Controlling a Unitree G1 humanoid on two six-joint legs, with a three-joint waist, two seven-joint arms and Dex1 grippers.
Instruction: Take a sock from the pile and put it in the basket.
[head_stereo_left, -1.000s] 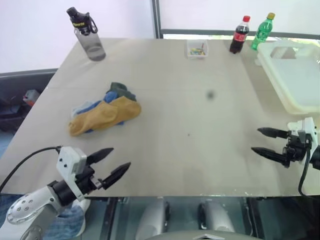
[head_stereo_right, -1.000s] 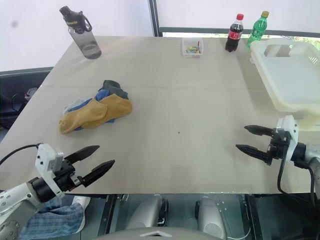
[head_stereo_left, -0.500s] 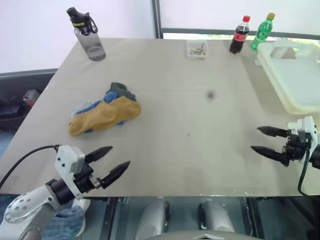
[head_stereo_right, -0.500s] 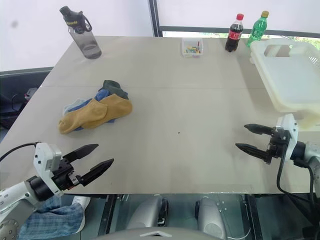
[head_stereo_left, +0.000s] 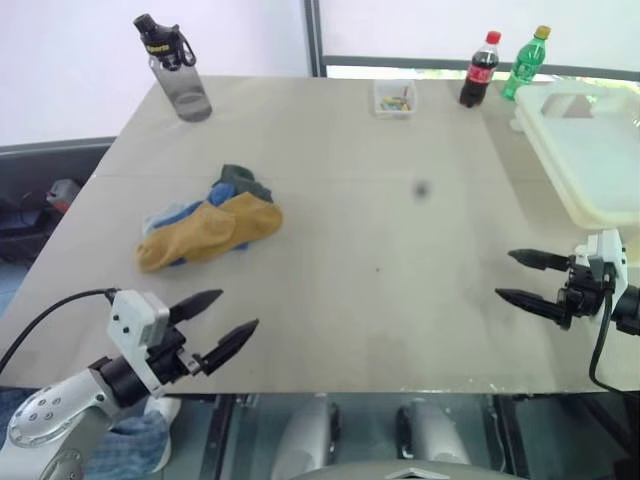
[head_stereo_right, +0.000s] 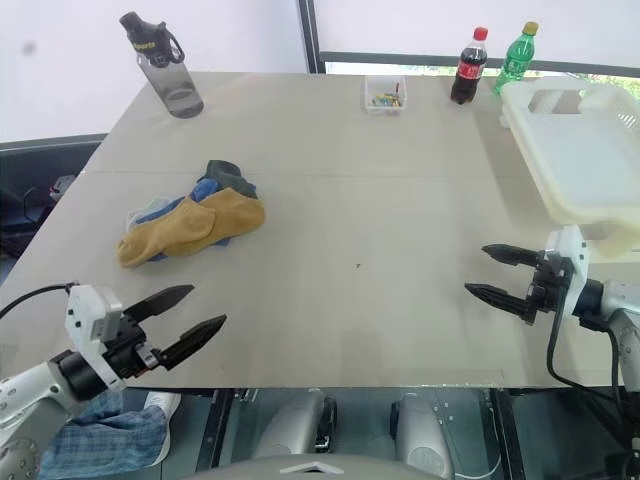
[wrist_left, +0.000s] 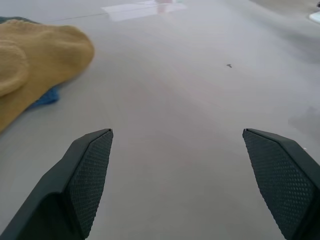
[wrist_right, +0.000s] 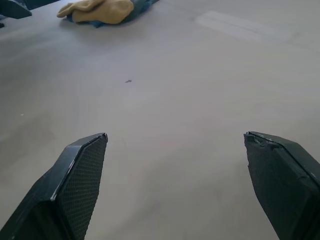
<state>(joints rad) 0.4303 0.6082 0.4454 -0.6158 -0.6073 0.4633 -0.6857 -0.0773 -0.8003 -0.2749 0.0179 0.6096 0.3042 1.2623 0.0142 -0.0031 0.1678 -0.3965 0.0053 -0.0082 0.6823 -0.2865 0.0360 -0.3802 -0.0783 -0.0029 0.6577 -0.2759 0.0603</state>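
The pile (head_stereo_left: 212, 223) of socks lies on the left half of the table, a mustard-yellow sock on top of blue, pale and dark green ones; it also appears in the left wrist view as the pile (wrist_left: 35, 62). The cream-white basket (head_stereo_left: 590, 150) sits at the table's far right with nothing visible inside. My left gripper (head_stereo_left: 233, 317) hovers open over the near left edge, well short of the socks. Near the right front edge my right gripper (head_stereo_left: 517, 276) is open, pointing toward the table's middle, with nothing between its fingers.
A grey water bottle (head_stereo_left: 177, 70) stands at the back left. At the back are a small clear box (head_stereo_left: 394, 98) of coloured bits, a cola bottle (head_stereo_left: 479, 70) and a green bottle (head_stereo_left: 525, 62). Bare tabletop (head_stereo_left: 400, 240) spans between the pile and the basket.
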